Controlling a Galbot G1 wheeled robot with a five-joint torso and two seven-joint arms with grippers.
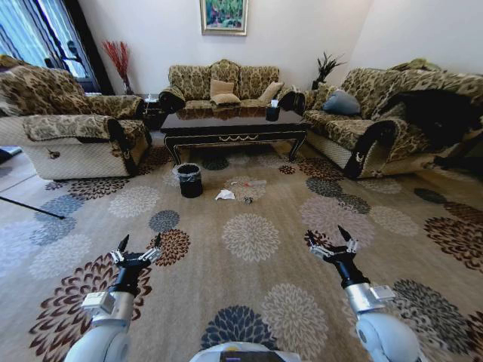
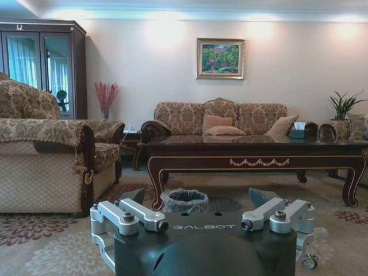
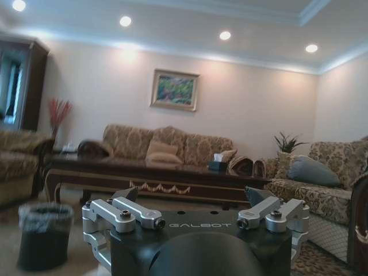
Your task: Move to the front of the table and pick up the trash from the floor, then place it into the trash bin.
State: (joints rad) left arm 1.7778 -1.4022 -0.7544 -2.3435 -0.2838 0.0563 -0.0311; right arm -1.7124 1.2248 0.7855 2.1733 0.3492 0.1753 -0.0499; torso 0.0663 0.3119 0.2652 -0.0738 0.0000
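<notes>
Item: long low coffee table of glossy dark wood with pale scroll trim (image 1: pixel 234 124), at the far end of the floral carpet (image 1: pixel 249 249), between the sofas.

Item: small round black trash bin with crinkled clear liner (image 1: pixel 189 180), on the carpet just before the table's front left corner.

Item: trash. Crumpled white tissue (image 1: pixel 225 194) beside the bin; a small clear plastic piece (image 1: pixel 256 183) and a tiny dark wrapper (image 1: pixel 247 200) nearby, though at this range those two are hard to make out.

Item: left gripper (image 1: pixel 138 243) and right gripper (image 1: pixel 330 238). Both arms are held low and forward over the near carpet, fingers spread wide, carrying nothing, well apart from the trash.

Risk: the scraps lie near the bin and table legs; approaching too far or off-line could roll the base over them or knock the bin.
</notes>
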